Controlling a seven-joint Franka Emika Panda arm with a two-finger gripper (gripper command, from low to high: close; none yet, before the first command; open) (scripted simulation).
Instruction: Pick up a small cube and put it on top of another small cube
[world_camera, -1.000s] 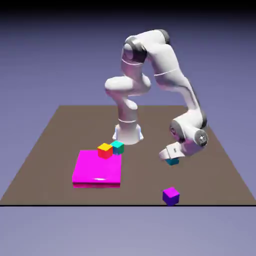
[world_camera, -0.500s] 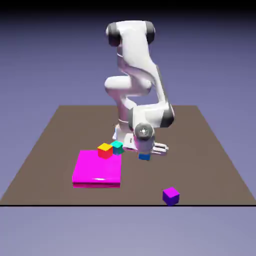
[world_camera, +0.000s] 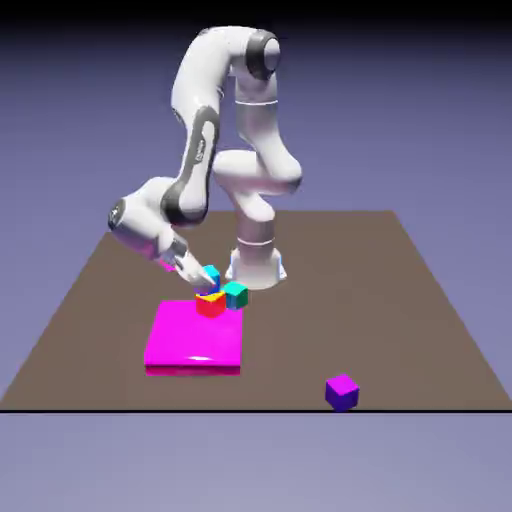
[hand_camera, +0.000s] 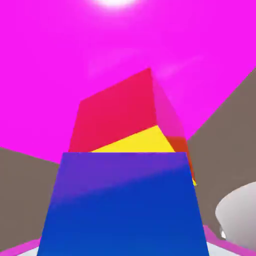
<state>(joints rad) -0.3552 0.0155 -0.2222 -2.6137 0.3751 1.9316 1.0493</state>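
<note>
My gripper (world_camera: 200, 277) sits left of centre in the exterior view, angled down toward the middle, and it is clamped on the small sky-blue cube (world_camera: 210, 276) — in the hand view that cube (hand_camera: 122, 205) fills the lower half of the frame and hides my fingertips. The blue cube is directly over the cube with the yellow top and red-orange sides (world_camera: 210, 303), whose yellow face (hand_camera: 137, 142) peeks out just above the blue one in the hand view; whether the two touch I cannot tell. The yellow-topped cube stands at the upper right corner of the flat magenta slab (world_camera: 190, 340). A teal cube (world_camera: 236, 294) is just beside it on the right, on the brown surface (world_camera: 400, 300). A purple cube (world_camera: 342, 391) lies well apart, low and right of centre near the front edge.
</note>
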